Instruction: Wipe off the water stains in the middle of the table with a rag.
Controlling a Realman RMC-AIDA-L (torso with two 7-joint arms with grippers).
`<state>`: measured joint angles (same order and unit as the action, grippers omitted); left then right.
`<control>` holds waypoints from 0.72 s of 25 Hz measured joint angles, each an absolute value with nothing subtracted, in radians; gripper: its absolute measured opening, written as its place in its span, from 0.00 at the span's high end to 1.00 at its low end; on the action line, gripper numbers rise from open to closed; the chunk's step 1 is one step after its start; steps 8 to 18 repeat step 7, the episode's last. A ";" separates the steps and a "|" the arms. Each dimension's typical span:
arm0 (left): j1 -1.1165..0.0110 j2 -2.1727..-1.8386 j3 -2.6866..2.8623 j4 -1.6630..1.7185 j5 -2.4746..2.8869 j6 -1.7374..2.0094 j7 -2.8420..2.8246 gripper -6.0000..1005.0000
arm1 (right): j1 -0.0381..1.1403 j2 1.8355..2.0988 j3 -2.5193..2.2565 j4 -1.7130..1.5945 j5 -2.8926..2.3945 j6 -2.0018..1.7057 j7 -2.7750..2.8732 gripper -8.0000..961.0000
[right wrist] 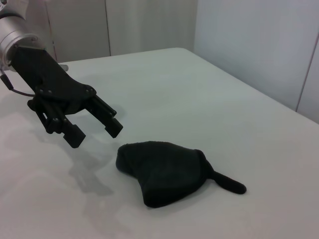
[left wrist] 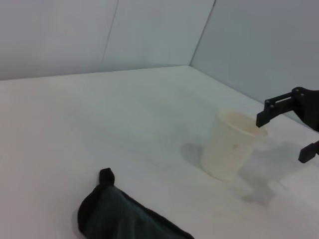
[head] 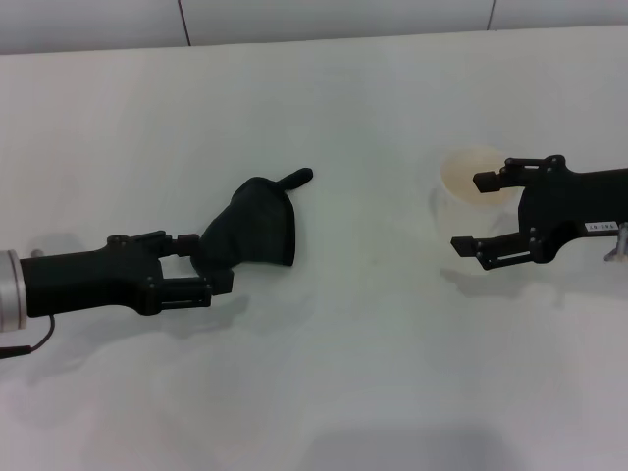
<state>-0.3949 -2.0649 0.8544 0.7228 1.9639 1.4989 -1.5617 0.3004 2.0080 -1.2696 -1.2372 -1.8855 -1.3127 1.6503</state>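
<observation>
The black rag (head: 257, 224) lies bunched on the white table (head: 343, 373), its pointed tail toward the far side. It also shows in the left wrist view (left wrist: 119, 216) and the right wrist view (right wrist: 164, 172). My left gripper (head: 211, 263) is open at the rag's near-left corner. In the right wrist view this gripper (right wrist: 95, 135) hovers just beside the cloth without holding it. My right gripper (head: 465, 212) is open and empty at the right. No orange-brown water stain shows in any view.
A pale translucent cup (head: 471, 172) stands upright just beyond my right gripper. In the left wrist view one fingertip (left wrist: 263, 117) sits close to the rim of the cup (left wrist: 230, 147). Grey walls run behind the table's far edge.
</observation>
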 joint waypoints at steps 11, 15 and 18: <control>-0.391 -2.068 0.822 0.721 1.954 1.495 -1.471 0.13 | 0.301 2.008 -1.268 -1.220 -1.883 -1.309 1.650 0.09; -0.391 -2.068 0.822 0.721 1.954 1.495 -1.471 0.13 | 0.301 2.008 -1.268 -1.220 -1.883 -1.309 1.650 0.09; -0.391 -2.068 0.822 0.721 1.954 1.495 -1.471 0.13 | 0.301 2.008 -1.268 -1.220 -1.883 -1.309 1.650 0.09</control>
